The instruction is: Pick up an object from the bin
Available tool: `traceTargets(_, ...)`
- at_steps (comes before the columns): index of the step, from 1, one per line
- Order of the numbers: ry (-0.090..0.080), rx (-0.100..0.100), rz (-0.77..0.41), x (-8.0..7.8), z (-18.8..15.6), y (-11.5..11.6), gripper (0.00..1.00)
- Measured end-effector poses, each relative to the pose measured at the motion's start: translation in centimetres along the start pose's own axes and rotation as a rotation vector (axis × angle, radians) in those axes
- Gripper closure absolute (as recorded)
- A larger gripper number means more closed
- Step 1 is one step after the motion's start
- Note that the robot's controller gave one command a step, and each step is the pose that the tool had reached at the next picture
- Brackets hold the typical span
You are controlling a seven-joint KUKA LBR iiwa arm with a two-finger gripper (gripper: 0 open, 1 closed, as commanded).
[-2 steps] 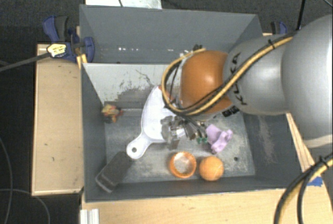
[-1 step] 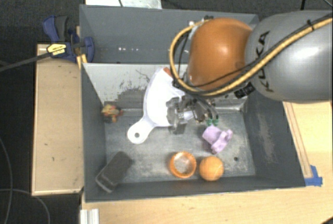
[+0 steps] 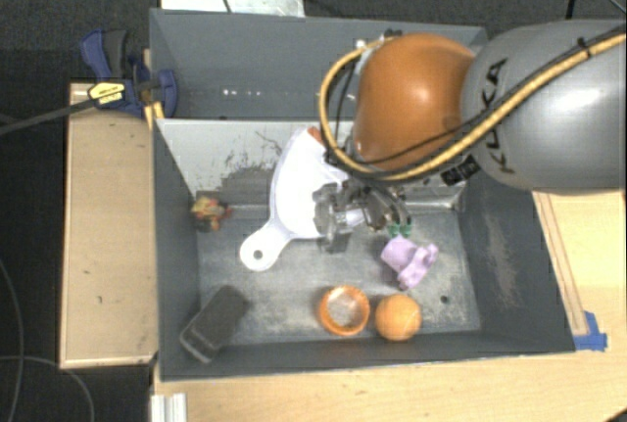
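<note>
My gripper (image 3: 345, 226) hangs low over the middle of the bin, under the orange dome. Its metal body sits at the right edge of a white scoop (image 3: 287, 195) whose round handle end points to the lower left. A lilac plastic piece (image 3: 409, 259) lies just right of and below the gripper. An orange cup (image 3: 344, 309) with a pale inside and an orange ball (image 3: 398, 317) rest near the front wall, below the gripper.
A dark grey block (image 3: 215, 321) lies in the front left corner. A small multicoloured toy (image 3: 208, 210) sits by the left wall. The arm and dome cover the back right of the bin.
</note>
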State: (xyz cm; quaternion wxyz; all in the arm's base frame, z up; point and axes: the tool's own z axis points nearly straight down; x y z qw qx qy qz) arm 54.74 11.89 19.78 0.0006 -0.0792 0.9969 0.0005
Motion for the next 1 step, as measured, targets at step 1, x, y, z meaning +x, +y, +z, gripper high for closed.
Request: traceTargets(1, 0.006, 0.001, 0.001, 0.07, -4.94, -0.37, 1.0)
